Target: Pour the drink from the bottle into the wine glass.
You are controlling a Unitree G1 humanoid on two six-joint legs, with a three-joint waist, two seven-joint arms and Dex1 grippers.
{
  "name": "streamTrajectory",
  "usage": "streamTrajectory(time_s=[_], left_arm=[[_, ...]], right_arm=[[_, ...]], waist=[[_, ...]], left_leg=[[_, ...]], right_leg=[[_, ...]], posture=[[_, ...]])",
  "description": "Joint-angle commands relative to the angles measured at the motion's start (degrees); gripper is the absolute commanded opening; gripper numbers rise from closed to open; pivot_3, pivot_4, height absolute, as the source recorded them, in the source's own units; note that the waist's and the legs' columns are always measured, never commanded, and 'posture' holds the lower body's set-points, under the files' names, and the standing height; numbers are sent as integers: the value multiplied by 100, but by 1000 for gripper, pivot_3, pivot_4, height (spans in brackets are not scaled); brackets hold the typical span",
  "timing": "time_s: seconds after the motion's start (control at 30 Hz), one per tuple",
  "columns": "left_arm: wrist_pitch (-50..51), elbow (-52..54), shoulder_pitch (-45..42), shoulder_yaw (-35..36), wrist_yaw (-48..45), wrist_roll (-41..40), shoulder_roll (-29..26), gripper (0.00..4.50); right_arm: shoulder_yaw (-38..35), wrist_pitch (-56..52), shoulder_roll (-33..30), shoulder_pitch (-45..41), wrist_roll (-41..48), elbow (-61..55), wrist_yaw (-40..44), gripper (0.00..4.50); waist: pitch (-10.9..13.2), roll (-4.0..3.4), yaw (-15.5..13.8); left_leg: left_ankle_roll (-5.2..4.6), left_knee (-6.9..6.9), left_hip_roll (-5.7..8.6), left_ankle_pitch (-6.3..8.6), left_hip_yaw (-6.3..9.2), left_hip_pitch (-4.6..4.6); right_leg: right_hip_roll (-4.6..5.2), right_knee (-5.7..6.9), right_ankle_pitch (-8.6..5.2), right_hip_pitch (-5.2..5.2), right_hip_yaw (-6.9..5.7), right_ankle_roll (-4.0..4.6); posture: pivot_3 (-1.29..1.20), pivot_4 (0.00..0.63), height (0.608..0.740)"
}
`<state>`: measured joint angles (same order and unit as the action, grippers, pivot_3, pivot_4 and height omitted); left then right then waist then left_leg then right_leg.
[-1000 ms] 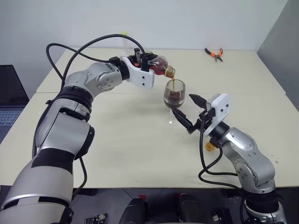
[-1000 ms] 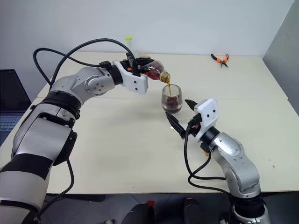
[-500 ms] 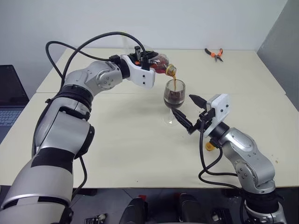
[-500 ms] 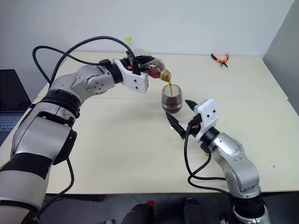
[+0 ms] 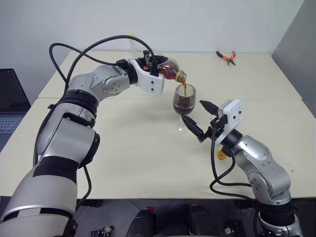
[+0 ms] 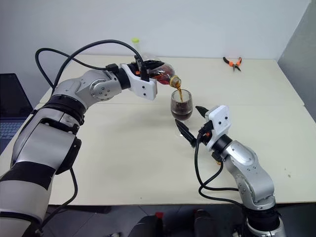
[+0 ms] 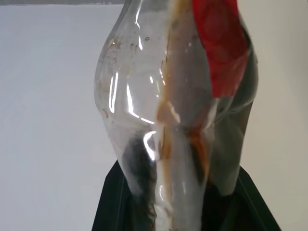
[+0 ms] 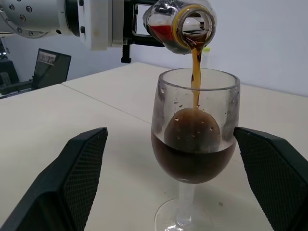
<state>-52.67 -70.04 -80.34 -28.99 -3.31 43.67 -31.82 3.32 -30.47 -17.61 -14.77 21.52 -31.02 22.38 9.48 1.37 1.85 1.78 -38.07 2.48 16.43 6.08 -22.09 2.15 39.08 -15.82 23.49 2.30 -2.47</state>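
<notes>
Nothing has shifted: your left gripper is clamping the tilted clear plastic bottle, pouring dark red-brown drink into the clear stemmed wine glass, right gripper spread wide.

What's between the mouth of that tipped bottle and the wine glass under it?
A thin stream of the drink falls from the bottle into the wine glass, plainest in the right wrist view.
</notes>
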Motion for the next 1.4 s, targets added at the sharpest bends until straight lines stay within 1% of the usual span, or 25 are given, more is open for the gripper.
streamTrajectory(time_s=[0.03,1.4], left_arm=[[7,46,-263,54,106,-53,-103,846],[-2,33,-229,19,114,-22,-94,792]], right_arm=[[-65,48,-15,-26,36,-103,10,4500],[-54,54,-2,0,39,-117,5,4500]], waist=[[0,0,0],[0,0,0]], left_leg=[[0,0,0,0,0,0],[1,-1,0,-1,0,0]], right_leg=[[0,0,0,0,0,0],[0,0,0,0,0,0]], posture=[[0,150,740],[0,150,740]])
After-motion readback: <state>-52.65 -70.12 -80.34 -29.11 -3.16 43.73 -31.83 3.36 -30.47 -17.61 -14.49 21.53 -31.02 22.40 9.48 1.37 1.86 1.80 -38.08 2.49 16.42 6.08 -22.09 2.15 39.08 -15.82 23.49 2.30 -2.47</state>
